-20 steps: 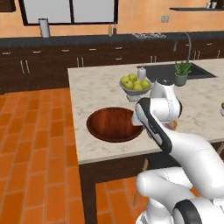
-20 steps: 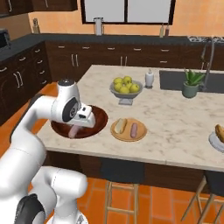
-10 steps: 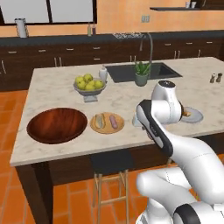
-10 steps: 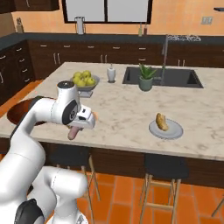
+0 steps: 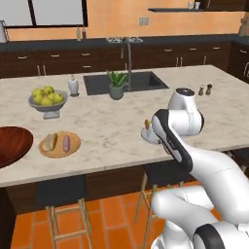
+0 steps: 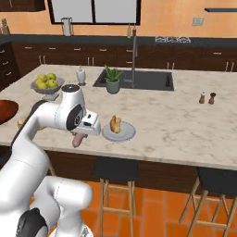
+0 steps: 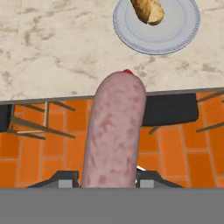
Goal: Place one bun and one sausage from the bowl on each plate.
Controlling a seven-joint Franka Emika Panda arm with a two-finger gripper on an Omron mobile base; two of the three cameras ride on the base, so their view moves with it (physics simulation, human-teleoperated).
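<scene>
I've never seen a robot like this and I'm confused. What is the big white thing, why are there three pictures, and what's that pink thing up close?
The big white thing is a robot arm. Its gripper works like two fingers. Two pictures come from cameras behind the arm, one on each side. The third comes from a camera on the hand itself, so it looks along the fingers.

The pink thing is a sausage the gripper is holding, out past the edge of the counter. Close by sits a grey plate with a bun on it. An orange plate already has a bun and a sausage. There is also a brown bowl, a fruit bowl, a potted plant and a sink.
</scene>
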